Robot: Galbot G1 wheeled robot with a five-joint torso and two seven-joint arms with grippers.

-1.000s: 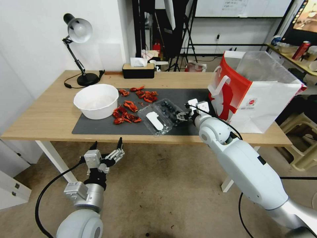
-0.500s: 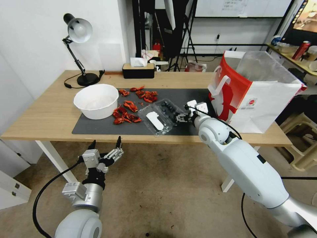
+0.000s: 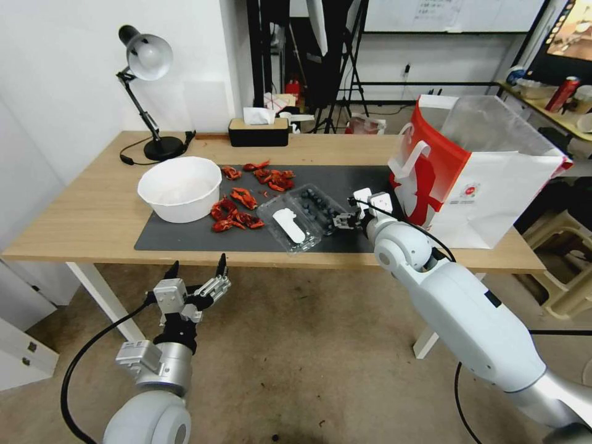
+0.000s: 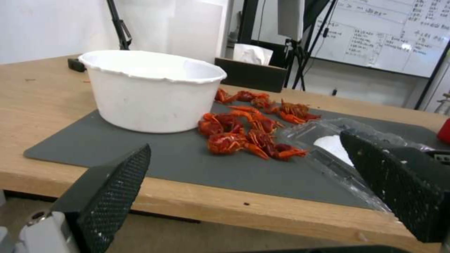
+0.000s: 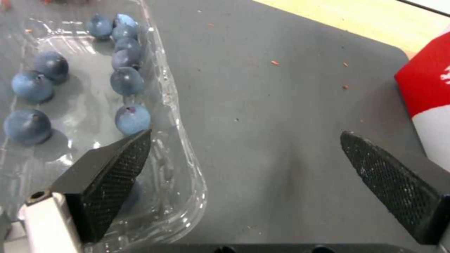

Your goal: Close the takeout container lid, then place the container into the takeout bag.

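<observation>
**Open clamshell on the grey mat, right gripper at its berry side**

At the table's (image 3: 92, 216) ten o'clock corner stands a desk lamp (image 3: 145, 55) against the white wall. The left gripper (image 3: 196, 271) is held in front of the near table edge, over the brownish floor, jaws spread wide and empty. On the dark grey mat (image 3: 185, 237) sits a white bowl (image 3: 180, 187), with red crayfish (image 3: 237, 213) scattered toward three o'clock of it. Just beside them the takeout container (image 3: 302, 216) lies flat open: the lid (image 3: 287, 225) with its white sticker at the near side, the blueberries (image 5: 126, 80) in the far half. The right gripper (image 3: 341, 221) is at the container's three o'clock edge, jaws released; in the right wrist view one finger (image 5: 110, 175) overlaps the berry tray's rim, the other stands over bare mat. Farther toward three o'clock the takeout bag (image 3: 487, 185) stands upright, mouth open. At twelve o'clock a tissue box (image 3: 258, 129) fronts tripods and a whiteboard.
</observation>
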